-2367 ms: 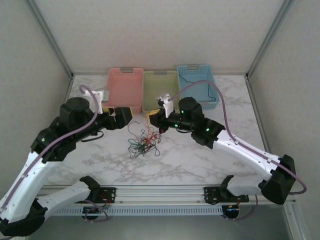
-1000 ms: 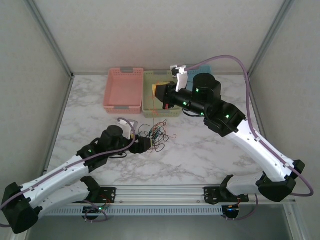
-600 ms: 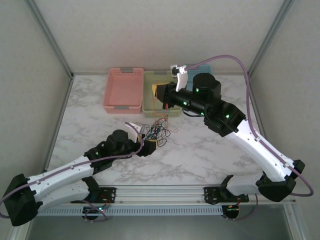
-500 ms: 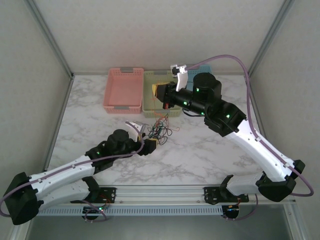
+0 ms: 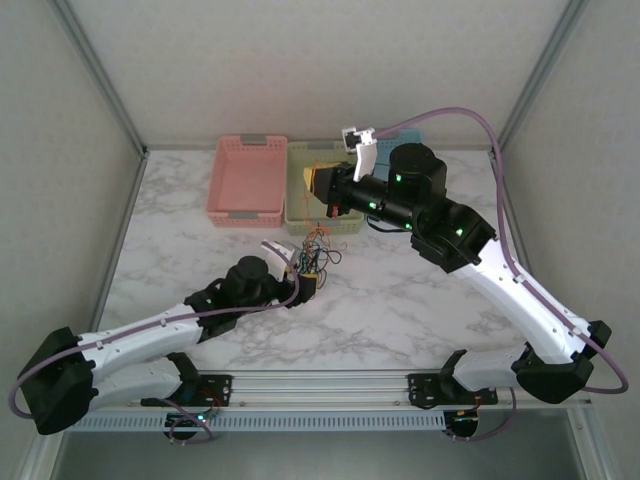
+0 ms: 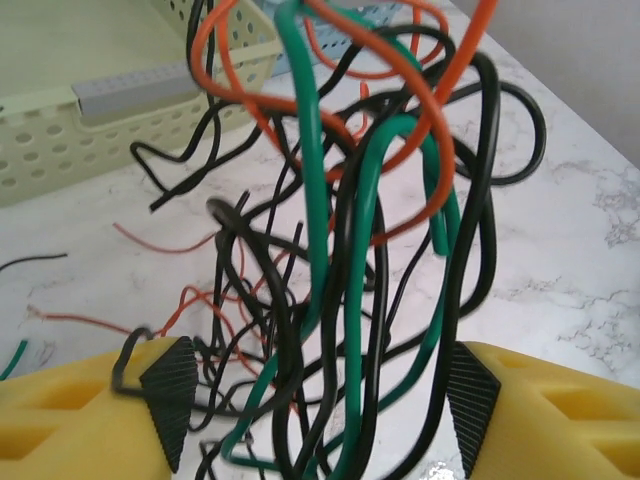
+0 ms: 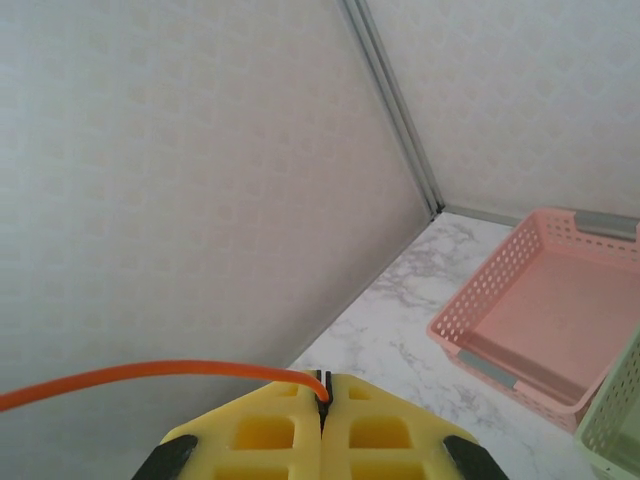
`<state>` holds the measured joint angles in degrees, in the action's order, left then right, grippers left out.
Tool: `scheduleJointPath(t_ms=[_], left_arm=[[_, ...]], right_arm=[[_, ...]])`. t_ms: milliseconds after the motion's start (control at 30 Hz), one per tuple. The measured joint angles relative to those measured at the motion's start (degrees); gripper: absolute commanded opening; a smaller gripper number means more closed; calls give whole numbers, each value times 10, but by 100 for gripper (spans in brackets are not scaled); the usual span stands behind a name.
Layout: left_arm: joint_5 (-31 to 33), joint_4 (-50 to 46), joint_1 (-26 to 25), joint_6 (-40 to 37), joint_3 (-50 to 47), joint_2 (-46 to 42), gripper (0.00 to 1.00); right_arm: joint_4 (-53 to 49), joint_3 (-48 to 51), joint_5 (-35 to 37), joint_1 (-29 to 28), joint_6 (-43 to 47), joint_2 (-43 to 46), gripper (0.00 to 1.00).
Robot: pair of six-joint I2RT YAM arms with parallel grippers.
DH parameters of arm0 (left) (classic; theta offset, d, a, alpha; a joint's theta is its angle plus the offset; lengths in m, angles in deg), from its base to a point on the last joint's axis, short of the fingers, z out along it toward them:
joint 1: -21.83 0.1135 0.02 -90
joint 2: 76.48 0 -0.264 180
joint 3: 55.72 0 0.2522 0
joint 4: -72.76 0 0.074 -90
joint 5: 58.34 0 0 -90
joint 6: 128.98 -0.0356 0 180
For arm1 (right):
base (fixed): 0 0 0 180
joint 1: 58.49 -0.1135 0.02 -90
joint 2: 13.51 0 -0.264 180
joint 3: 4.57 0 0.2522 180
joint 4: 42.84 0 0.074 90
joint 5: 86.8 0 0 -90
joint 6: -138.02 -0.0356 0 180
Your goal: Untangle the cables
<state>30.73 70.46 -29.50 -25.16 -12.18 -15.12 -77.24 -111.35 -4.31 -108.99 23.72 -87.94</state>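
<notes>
In front of the green basket (image 5: 299, 208), the cables (image 5: 320, 252) sit in a messy pile of red, green and black. The left arm (image 5: 150, 330) lies low and reaches to the pile. The left gripper (image 6: 315, 400) has its jaws apart with wires standing between them; I think none is pinched. Above the green basket the right arm (image 5: 500, 290) is bent up high, and the right gripper (image 7: 322, 388) is squeezed tight on one orange wire (image 7: 150, 372). A pink basket (image 5: 247, 180) sits just left of the green basket.
</notes>
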Motion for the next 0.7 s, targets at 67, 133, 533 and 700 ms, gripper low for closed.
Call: scheduleJointPath(t_ms=[67,133,533,700], left_arm=[[-1,8,0,-3,0,13,50],[-2,8,0,-9,0,21,40],[-9,10,-1,-16,-1,24,3],[-7,-12,-1,-10,-11,-16,0]], right_arm=[[0,0,-2,0,-4,0,0],[0,0,-2,0,-6,0,0],[-3,-1,12,0,2,0,0],[-20,-15,64,5,34,3,0]])
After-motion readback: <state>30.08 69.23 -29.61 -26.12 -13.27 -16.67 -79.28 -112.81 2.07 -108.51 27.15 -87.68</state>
